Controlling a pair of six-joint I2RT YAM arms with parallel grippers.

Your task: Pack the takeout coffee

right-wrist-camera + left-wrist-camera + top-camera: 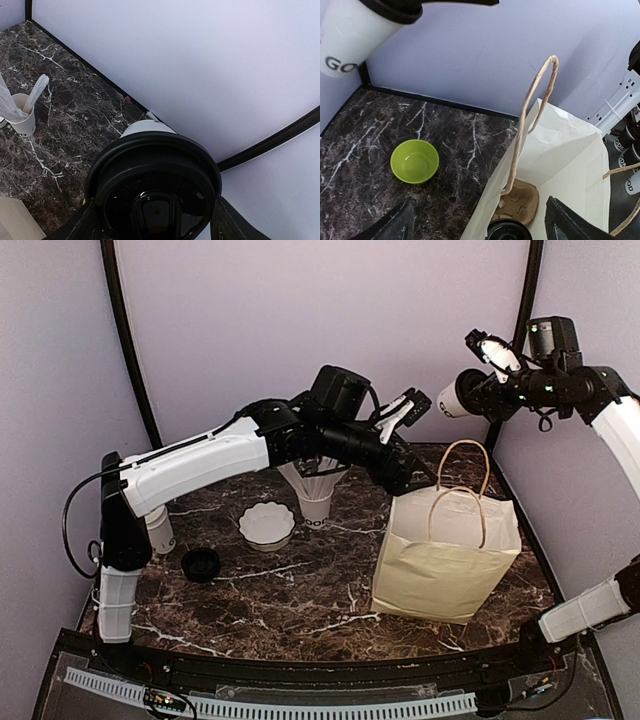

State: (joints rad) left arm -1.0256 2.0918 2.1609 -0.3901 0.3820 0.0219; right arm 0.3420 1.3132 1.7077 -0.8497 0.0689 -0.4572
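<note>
Near the worktop's [300, 590] left edge, a white cup-like shape [160, 530] is mostly hidden behind the left arm. A small black round thing [201, 563] beside it is too dark to identify. The scalloped bowl [267, 525] sits left of centre. The straw cup [315, 498], toward the back edge, bears black letters. A green bowl [415, 161] shows only in the left wrist view, near the back edge.

The left gripper [408, 410] hangs over the paper bag [450, 560], which stands toward the right front; its jaws are wide apart and hold nothing. Deep in the bag lies a cardboard carrier [520, 199]. Just beside it, only the black lid [507, 231] of one coffee cup shows, cut off by the frame.

Above the back right corner, the right gripper [152, 220] is clamped on the other coffee cup [455, 398], held sideways in the air. Its lettering reads "GO", the rest cut off.
</note>
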